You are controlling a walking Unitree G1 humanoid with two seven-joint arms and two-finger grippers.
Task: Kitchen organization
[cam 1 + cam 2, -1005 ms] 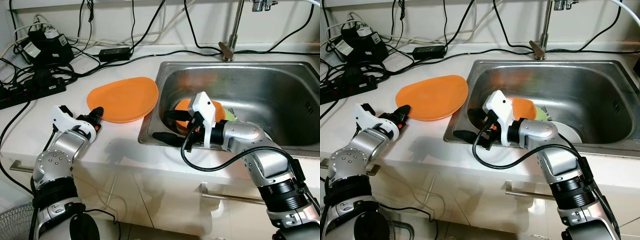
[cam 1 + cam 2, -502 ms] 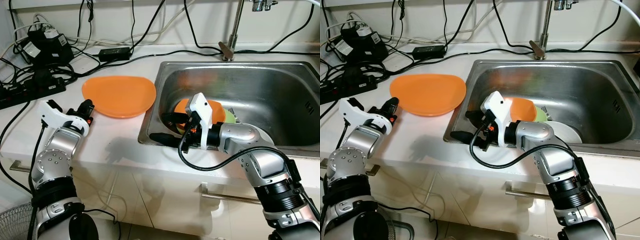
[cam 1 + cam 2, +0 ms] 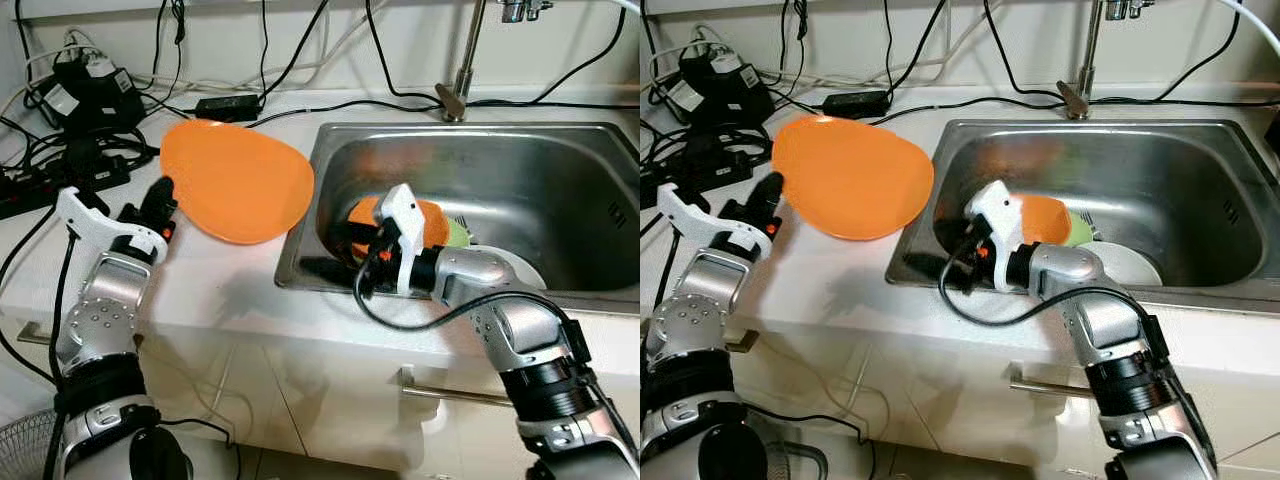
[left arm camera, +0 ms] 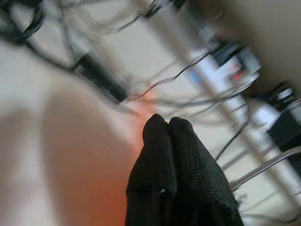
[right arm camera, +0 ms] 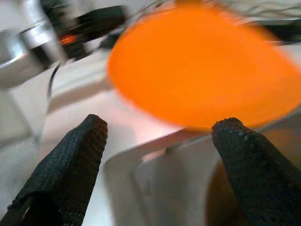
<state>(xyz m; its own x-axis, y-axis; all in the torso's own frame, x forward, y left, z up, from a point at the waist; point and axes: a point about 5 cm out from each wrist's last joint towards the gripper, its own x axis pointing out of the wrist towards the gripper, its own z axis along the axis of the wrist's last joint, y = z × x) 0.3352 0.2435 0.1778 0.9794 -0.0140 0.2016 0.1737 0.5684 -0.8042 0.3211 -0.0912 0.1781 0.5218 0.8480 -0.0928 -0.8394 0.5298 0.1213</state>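
Blurred wrist views and half-hidden dishes

Both wrist views are smeared; the cables (image 4: 188, 80) in the left one stay indistinct. The right gripper (image 3: 335, 255) covers part of the orange bowl (image 3: 432, 222) in the sink (image 3: 560, 150), and the faucet (image 3: 470, 60) is cut by the top edge.
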